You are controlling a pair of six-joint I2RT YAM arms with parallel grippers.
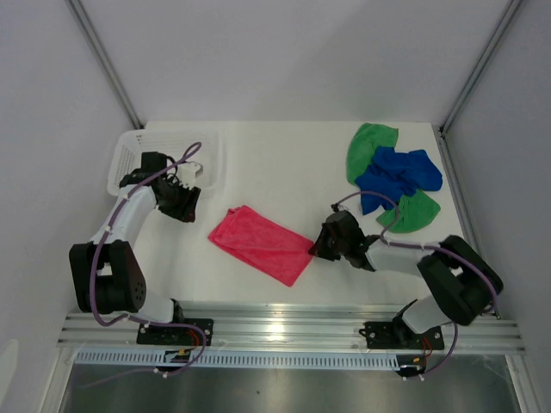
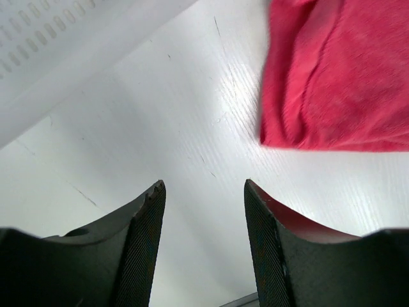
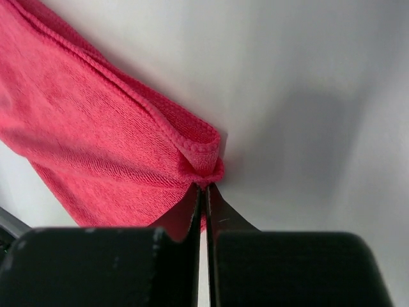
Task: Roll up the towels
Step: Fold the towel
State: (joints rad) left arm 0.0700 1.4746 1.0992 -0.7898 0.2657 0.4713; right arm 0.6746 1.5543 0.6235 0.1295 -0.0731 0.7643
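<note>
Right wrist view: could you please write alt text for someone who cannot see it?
The right pincer is shut on a folded corner of the pink-red towel, which spreads to the upper left over the white table.

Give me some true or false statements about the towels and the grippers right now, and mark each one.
The right gripper is shut on the pink towel's corner. True.
The left gripper holds the pink towel. False: it is open above bare table, beside the towel.
The blue towel lies on the green towel. True.
The pink towel sits in the basket. False: it lies on the table; the white basket is apart from it.
</note>
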